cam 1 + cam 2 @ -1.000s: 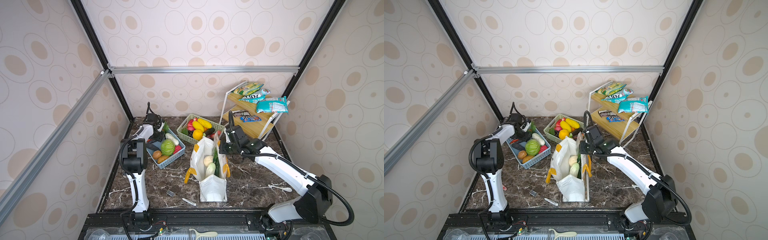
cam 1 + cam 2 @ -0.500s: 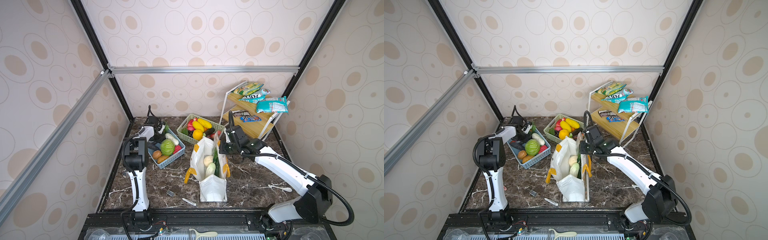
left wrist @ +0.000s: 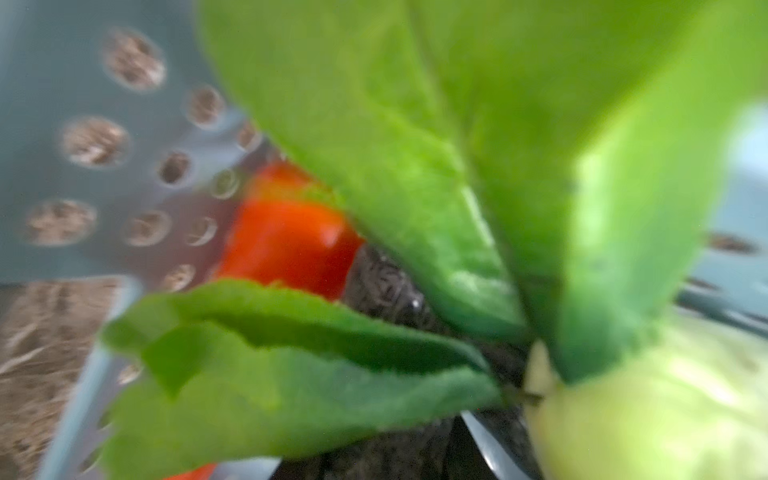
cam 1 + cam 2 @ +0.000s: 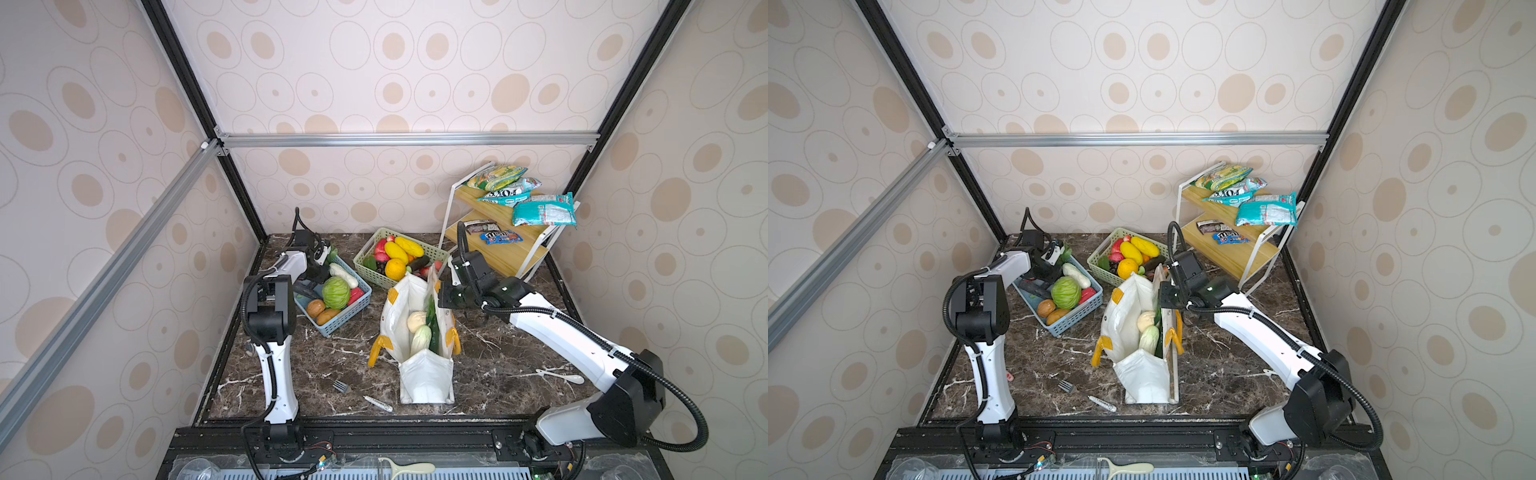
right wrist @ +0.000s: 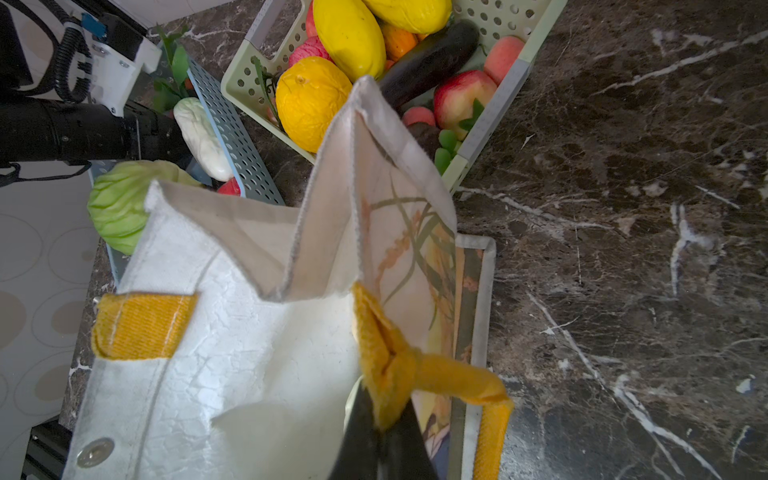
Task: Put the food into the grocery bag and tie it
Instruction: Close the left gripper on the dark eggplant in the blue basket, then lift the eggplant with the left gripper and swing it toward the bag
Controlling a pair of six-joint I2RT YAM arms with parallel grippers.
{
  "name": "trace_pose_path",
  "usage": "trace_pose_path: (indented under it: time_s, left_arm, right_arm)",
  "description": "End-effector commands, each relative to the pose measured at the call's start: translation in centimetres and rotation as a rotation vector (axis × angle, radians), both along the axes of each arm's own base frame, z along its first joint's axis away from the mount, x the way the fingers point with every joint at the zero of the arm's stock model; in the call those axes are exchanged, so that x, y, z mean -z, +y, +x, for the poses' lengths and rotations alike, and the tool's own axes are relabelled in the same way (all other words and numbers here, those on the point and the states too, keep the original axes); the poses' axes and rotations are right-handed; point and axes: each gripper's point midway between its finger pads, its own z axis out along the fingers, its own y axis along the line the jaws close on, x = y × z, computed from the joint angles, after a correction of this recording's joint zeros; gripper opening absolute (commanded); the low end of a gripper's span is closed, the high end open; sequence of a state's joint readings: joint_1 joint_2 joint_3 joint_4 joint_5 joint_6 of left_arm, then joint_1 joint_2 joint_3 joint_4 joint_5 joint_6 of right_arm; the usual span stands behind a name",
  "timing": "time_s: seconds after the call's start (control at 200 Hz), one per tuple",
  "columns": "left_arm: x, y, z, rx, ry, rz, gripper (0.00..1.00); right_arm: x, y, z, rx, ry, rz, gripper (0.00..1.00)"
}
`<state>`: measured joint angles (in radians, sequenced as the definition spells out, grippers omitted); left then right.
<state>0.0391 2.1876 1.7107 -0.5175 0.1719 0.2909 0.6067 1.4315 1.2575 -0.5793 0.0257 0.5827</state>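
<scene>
So the left gripper (image 4: pixel 322 266) has nosed into the basket's (image 4: pixel 351 316) far corner, right on the leaf (image 3: pixel 374 187). Can't tell if it's gripping yet. The right gripper (image 5: pixel 380 428) still pinches the bag (image 4: pixel 426 374) handle (image 5: pixel 386 353), so the leaf probably goes in next.

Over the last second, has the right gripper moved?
No. Against the green basket, the right gripper sits where it was, shut on the yellow handle.

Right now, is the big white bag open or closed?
Open. The grocery bag gapes at the top, showing the beige ball and pale cabbage inside; the right gripper pinches its yellow handle.
</scene>
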Motion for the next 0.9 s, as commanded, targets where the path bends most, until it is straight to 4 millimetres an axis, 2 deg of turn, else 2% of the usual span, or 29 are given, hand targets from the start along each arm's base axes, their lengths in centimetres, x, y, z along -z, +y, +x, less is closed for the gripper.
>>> trace_pose_path:
  time_s: [0.0,0.09,0.3,0.425,0.71,0.895]
  left_arm:
    - [-5.6,-0.1,0.6,0.015,-0.111,-0.018,0.27]
    - [-6.3,0.0,0.5,0.015,-0.121,-0.017,0.27]
    - [-6.2,-0.2,-0.1,0.023,-0.101,-0.055,0.27]
    - [-7.0,-0.2,-0.2,0.007,-0.132,-0.089,0.27]
    - [-13.4,1.5,0.7,-0.111,-0.318,-0.067,0.29]
    - [-16.6,1.0,0.2,-0.111,-0.394,-0.111,0.29]
  right_arm:
    - [-0.4,0.0,-0.3,0.003,-0.006,0.007,0.00]
    - [-0.4,-0.1,-0.3,0.004,-0.010,0.006,0.00]
    - [-0.4,-0.2,-0.4,0.004,-0.012,0.010,0.00]
    - [-0.4,-0.2,-0.5,0.003,-0.014,0.013,0.00]
    - [-0.5,-0.2,-0.6,0.006,-0.017,0.023,0.00]
    - [-0.3,-0.2,-0.7,0.006,-0.015,0.026,0.00]
